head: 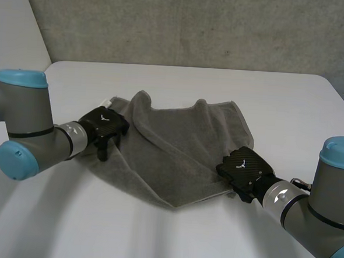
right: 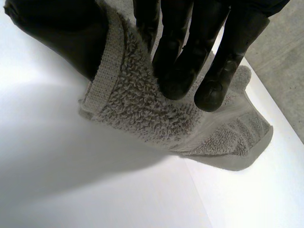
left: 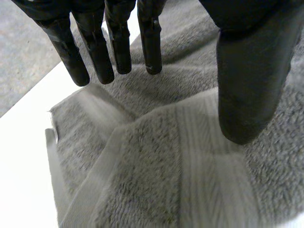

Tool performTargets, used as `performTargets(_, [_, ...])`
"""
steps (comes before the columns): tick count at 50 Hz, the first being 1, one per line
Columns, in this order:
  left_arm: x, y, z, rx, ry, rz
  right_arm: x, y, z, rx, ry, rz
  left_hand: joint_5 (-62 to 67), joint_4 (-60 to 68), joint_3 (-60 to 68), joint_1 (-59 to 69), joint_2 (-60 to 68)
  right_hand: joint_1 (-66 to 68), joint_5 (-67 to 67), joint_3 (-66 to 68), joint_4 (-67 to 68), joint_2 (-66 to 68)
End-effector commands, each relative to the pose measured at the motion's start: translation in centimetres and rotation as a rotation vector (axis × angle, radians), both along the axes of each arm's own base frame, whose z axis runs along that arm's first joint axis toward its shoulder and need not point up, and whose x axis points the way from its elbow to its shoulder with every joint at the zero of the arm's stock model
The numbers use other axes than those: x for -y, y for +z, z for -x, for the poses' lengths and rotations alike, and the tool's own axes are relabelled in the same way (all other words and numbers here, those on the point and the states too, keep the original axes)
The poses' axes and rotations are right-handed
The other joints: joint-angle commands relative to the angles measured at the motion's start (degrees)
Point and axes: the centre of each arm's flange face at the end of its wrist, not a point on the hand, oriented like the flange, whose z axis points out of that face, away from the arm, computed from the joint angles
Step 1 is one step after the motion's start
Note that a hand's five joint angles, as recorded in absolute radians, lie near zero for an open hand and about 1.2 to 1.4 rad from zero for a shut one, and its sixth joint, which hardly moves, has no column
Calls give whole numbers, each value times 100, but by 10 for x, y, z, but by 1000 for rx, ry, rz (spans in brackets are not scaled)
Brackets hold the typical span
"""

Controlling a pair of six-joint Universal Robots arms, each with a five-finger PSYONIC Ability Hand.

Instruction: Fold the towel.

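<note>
Both my hands were at the crumpled grey terry towel (head: 182,147) on the white desk (head: 221,85). My left hand (head: 105,124) held its fingers (left: 118,47) straight and spread above the towel's left corner. My right hand (head: 244,167) pinched the towel's right edge between thumb and fingers (right: 180,61).

A grey terry towel (head: 182,147) lies rumpled on the white table (head: 221,91) — one corner nearest.

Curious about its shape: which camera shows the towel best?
Head view: the whole towel lies rumpled between the left hand and the right hand. The left wrist view shows one folded corner; the right wrist view, an edge pinched by that hand.
</note>
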Motion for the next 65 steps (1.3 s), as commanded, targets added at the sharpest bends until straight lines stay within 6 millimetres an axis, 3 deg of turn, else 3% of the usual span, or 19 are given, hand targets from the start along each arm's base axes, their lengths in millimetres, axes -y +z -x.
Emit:
performTargets(1, [2,-5,-3,16,23,-18,0,-2,0,-3,1,-5,46,106,87,112,99,433,285,385,395,440])
performTargets(21, [-5,-14,-8,124,0,-41,0,-4,0,-6,-1,-10,181,241,221,247,233,433,285,385,395,440])
performTargets(26, [-6,-15,-9,138,6,-43,0,-4,0,-8,-1,-10,1796,1855,1836,1861,1848,433,285,385,395,440])
performTargets(28, [-6,-12,-11,150,28,-33,0,-4,0,-7,-1,-8,3035,3094,3075,3100,3087,433,285,385,395,440])
performTargets(32, [-5,-5,-13,156,48,-12,0,-4,0,-7,-1,-9,3982,4042,4023,4048,4035,433,285,385,395,440])
performTargets(34, [-7,-1,-14,158,55,-7,0,-3,0,-7,-3,-7,5222,5282,5263,5288,5275,433,285,385,395,440])
performTargets(36, [-8,-1,-15,160,56,-8,1,-4,1,-9,-6,-8,5392,5451,5432,5457,5444,433,285,385,395,440])
performTargets(43, [-15,4,-18,157,54,-17,5,1,3,-3,-21,1,5393,5453,5434,5459,5446,433,285,385,395,440])
performTargets(57, [-37,30,-54,117,150,-19,12,1,6,-7,-89,-5,5393,5453,5434,5459,5446,338,190,290,300,345])
performTargets(61, [-44,34,-67,62,176,-14,15,0,8,-17,-112,-1,5393,5453,5434,5459,5446,-870,-1019,-919,-908,-864])
performTargets(65, [-48,35,-71,30,180,-15,16,-1,9,-21,-119,-4,5393,5453,5434,5459,5446,-1075,-1223,-1123,-1113,-1068])
